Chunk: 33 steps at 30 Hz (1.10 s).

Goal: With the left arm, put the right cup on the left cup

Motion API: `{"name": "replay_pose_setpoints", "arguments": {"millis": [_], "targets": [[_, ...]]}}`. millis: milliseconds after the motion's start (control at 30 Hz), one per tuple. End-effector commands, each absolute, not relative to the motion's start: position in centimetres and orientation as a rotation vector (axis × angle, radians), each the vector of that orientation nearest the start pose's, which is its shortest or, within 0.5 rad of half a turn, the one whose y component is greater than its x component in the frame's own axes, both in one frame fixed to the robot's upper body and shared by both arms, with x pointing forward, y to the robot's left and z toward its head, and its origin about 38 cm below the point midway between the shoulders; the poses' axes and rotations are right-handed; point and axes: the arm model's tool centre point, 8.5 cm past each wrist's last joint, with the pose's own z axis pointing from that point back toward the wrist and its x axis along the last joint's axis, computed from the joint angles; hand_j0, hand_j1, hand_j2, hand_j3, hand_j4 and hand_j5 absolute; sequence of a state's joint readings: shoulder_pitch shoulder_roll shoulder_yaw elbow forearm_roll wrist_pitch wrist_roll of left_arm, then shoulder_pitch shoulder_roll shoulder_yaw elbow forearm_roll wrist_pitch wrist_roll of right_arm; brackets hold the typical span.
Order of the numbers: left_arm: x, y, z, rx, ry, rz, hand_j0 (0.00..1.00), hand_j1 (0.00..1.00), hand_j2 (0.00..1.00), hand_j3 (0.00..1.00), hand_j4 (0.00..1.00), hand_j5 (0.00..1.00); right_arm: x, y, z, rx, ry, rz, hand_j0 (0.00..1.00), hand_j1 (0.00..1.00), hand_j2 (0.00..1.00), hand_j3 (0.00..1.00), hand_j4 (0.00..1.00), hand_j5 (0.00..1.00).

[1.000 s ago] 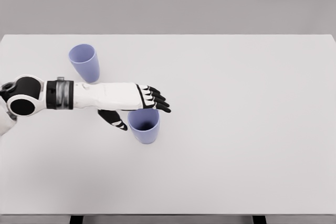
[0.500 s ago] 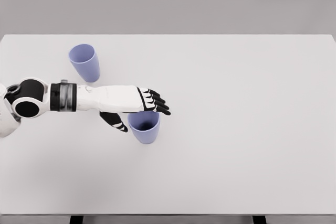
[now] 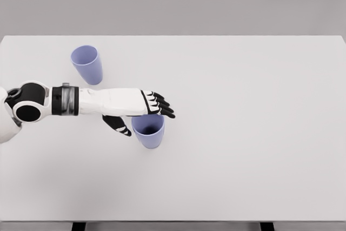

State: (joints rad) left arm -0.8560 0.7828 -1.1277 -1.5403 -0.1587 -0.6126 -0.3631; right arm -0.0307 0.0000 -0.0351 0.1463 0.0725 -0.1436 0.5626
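Note:
Two lavender cups stand upright on the white table point(image 3: 248, 112). The left cup point(image 3: 87, 64) is at the far left. The right cup point(image 3: 148, 131) stands nearer me, left of the table's middle, with its mouth open upward. My left hand point(image 3: 142, 116) reaches in from the left at this cup. Its black fingers point(image 3: 161, 106) stretch along the far side of the rim, and the thumb point(image 3: 120, 126) hangs on the near left side, a little apart from the cup wall. The hand is open and the cup rests on the table.
The table's right and front edges lie far from both cups. About a forearm's length of tabletop separates the two cups.
The left arm has shifted slightly, with the elbow further to the right and the hand a touch nearer me at the rim. Both cups stay where they were.

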Motion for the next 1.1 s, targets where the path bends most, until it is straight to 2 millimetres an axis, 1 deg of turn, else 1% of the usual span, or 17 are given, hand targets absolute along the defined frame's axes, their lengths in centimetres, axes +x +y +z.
{"name": "replay_pose_setpoints", "arguments": {"millis": [0, 167, 333, 500, 667, 733, 767, 800, 833, 867, 900, 1067], "targets": [[39.8, 19.4, 19.0, 0.126, 2.133, 2.862, 1.00, 1.00, 1.00, 1.00, 1.00, 1.00, -1.7, -22.3, -24.8, 0.486, -0.016, 0.046, 1.00, 1.00, 1.00, 1.00, 1.00, 1.00], [39.2, 18.9, 19.1, 0.157, 2.135, 2.838, 1.00, 1.00, 1.00, 1.00, 1.00, 1.00, -1.8, -22.3, -24.8, 0.486, -0.014, 0.045, 1.00, 1.00, 1.00, 1.00, 1.00, 1.00], [39.2, 19.0, 19.0, 0.146, 2.126, 2.846, 1.00, 1.00, 1.00, 1.00, 1.00, 1.00, -1.7, -22.3, -24.8, 0.486, -0.016, 0.046, 1.00, 1.00, 1.00, 1.00, 1.00, 1.00], [39.3, 19.3, 18.3, 0.147, 2.119, 2.872, 1.00, 1.00, 1.00, 1.00, 1.00, 1.00, -1.7, -22.3, -24.8, 0.486, -0.016, 0.046, 1.00, 1.00, 1.00, 1.00, 1.00, 1.00], [39.2, 19.1, 18.2, 0.156, 2.120, 2.869, 1.00, 1.00, 1.00, 1.00, 1.00, 1.00, -1.7, -22.3, -24.8, 0.486, -0.016, 0.046, 1.00, 1.00, 1.00, 1.00, 1.00, 1.00], [39.2, 19.0, 18.0, 0.158, 2.109, 2.874, 0.96, 0.96, 0.96, 0.96, 0.96, 0.96, -1.7, -22.3, -24.8, 0.486, -0.016, 0.046, 1.00, 1.00, 1.00, 1.00, 1.00, 1.00], [39.2, 19.0, 17.9, 0.152, 2.101, 2.876, 0.92, 0.92, 0.92, 0.92, 0.92, 0.92, -1.8, -22.3, -24.8, 0.486, -0.014, 0.045, 1.00, 1.00, 1.00, 1.00, 1.00, 1.00], [39.2, 19.0, 17.9, 0.153, 2.100, 2.879, 0.86, 0.86, 0.86, 0.86, 0.86, 0.86, -1.8, -22.3, -24.8, 0.486, -0.014, 0.045, 1.00, 1.00, 1.00, 1.00, 1.00, 1.00], [39.1, 19.0, 17.8, 0.155, 2.098, 2.880, 0.74, 0.74, 0.74, 0.74, 0.74, 0.74, -1.7, -22.3, -24.8, 0.486, -0.016, 0.046, 1.00, 1.00, 1.00, 1.00, 1.00, 1.00], [39.2, 19.2, 17.7, 0.152, 2.098, 2.887, 0.72, 0.72, 0.72, 0.72, 0.72, 0.72, -1.7, -22.3, -24.8, 0.486, -0.016, 0.046, 1.00, 1.00, 1.00, 1.00, 1.00, 1.00], [39.3, 19.3, 17.6, 0.150, 2.102, 2.890, 0.65, 0.65, 0.65, 0.65, 0.65, 0.65, -1.7, -22.3, -24.8, 0.486, -0.016, 0.046, 1.00, 1.00, 1.00, 1.00, 1.00, 1.00], [39.2, 19.2, 17.5, 0.155, 2.102, 2.892, 0.64, 0.64, 0.64, 0.64, 0.64, 0.64, -1.7, -22.3, -24.8, 0.486, -0.016, 0.046, 1.00, 1.00, 1.00, 1.00, 1.00, 1.00]]}}
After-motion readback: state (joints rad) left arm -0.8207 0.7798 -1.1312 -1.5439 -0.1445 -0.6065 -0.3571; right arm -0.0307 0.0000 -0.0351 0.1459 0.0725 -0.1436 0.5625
